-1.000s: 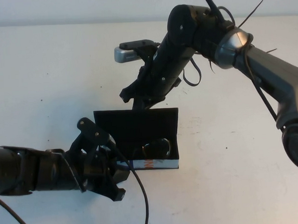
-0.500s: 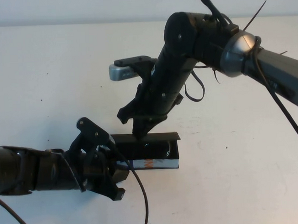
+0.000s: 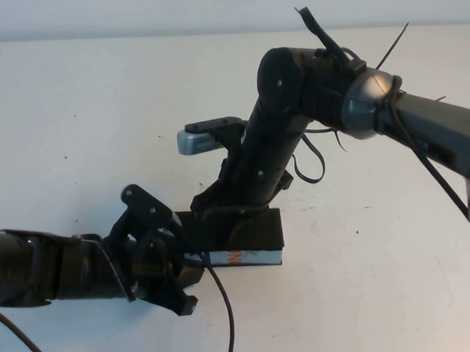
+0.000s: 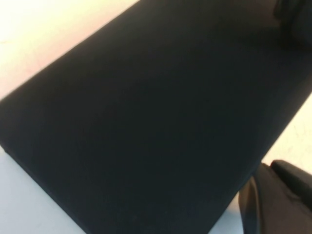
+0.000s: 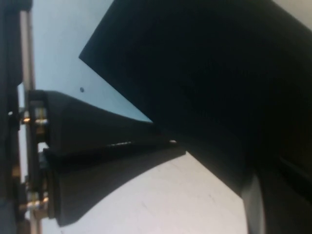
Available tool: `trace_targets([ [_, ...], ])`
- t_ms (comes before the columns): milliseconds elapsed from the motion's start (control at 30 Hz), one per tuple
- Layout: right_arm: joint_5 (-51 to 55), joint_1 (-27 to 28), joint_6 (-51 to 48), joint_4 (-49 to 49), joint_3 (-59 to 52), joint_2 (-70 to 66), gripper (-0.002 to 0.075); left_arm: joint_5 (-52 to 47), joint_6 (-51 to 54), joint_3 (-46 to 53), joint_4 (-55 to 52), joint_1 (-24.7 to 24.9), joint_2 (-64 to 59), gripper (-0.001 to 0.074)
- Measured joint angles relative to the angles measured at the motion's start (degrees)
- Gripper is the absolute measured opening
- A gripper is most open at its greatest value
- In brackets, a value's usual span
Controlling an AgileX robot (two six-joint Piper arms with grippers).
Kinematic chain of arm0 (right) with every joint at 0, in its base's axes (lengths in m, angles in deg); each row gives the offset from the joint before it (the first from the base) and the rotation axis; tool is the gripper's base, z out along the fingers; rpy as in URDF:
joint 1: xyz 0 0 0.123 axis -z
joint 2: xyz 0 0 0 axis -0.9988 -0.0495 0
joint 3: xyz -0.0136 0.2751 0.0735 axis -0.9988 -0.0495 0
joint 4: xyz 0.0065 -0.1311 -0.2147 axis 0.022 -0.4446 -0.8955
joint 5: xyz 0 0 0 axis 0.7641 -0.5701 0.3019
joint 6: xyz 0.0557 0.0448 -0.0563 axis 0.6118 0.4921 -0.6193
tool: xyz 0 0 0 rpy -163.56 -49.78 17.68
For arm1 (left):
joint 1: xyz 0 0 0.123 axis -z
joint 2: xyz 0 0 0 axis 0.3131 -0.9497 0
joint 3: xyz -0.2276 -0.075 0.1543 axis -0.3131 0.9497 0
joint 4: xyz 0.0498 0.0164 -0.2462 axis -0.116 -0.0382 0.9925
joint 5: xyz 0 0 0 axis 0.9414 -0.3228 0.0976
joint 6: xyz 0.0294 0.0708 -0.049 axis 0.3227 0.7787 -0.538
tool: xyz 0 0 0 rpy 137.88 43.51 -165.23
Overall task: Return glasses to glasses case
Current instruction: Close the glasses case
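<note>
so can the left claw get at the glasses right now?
Probably not. The glasses case has its black lid down, the shut right claw pressing on top. The left claw sits at the case's left end; no glasses show.

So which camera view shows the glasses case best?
The high view: it shows the whole glasses case, lid down, printed front visible, with the right gripper on its lid and the left gripper at its left end. Both wrist views show only its black lid close up.

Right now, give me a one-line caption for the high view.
Right gripper, shut, presses the black lid of the glasses case down flat while the left gripper sits at the case's left end.
</note>
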Motion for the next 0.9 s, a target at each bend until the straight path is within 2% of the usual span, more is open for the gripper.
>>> trace_targets([
  [367,-0.11,-0.12,0.0,1.32,0.1,-1.75,-0.0011,-0.23,-0.9,0.0,0.0,0.0,2.33,-0.0001],
  [567,-0.11,-0.24,0.0,0.83,0.1,0.43,-0.0011,-0.57,-10.26,0.0,-4.38,0.0,7.04,-0.0001],
  [767,-0.11,-0.33,1.61,-4.04,0.29,8.98,-0.0011,-0.46,-16.11,0.0,-8.07,0.0,20.32,-0.0001],
  [900,0.0,-0.33,4.4,-8.34,-1.12,16.07,-0.0011,7.14,-17.49,0.87,-8.08,0.0,34.33,0.0],
])
